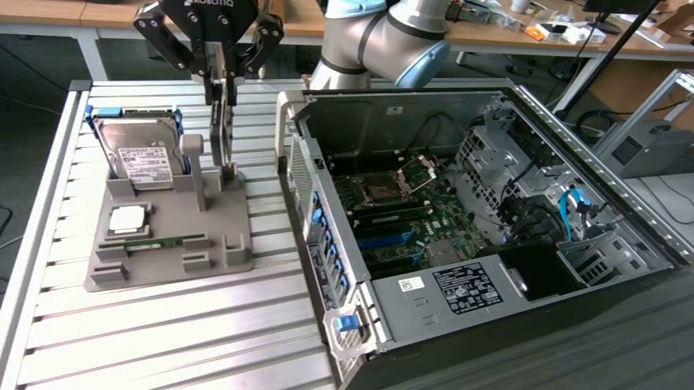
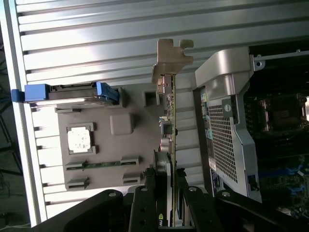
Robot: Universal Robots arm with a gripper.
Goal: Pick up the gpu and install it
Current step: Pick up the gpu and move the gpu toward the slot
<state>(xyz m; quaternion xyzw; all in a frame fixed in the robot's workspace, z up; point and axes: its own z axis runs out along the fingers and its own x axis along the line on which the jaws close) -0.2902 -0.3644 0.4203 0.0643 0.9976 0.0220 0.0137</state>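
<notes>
Gripper (image 2: 170, 166) jaws, black and nearest the wrist camera, are clamped on the upper edge of the gpu (image 2: 172, 111), one finger on each face. The card stands upright on edge at the grey parts fixture (image 1: 152, 268) on the slatted table (image 1: 162, 341), beside the open computer case (image 1: 379, 122); whether it sits clear of its slot cannot be told. The pick-up likely goes best as a straight vertical pull, card kept plumb, so the lower edge does not bind. Seen edge-on, the gpu is a thin dark strip with small components on one face.

The tool (image 1: 223, 80) grips the upright gpu (image 1: 223, 134) at the grey holder (image 1: 162, 270), beside the open computer case (image 1: 375, 122)
</notes>
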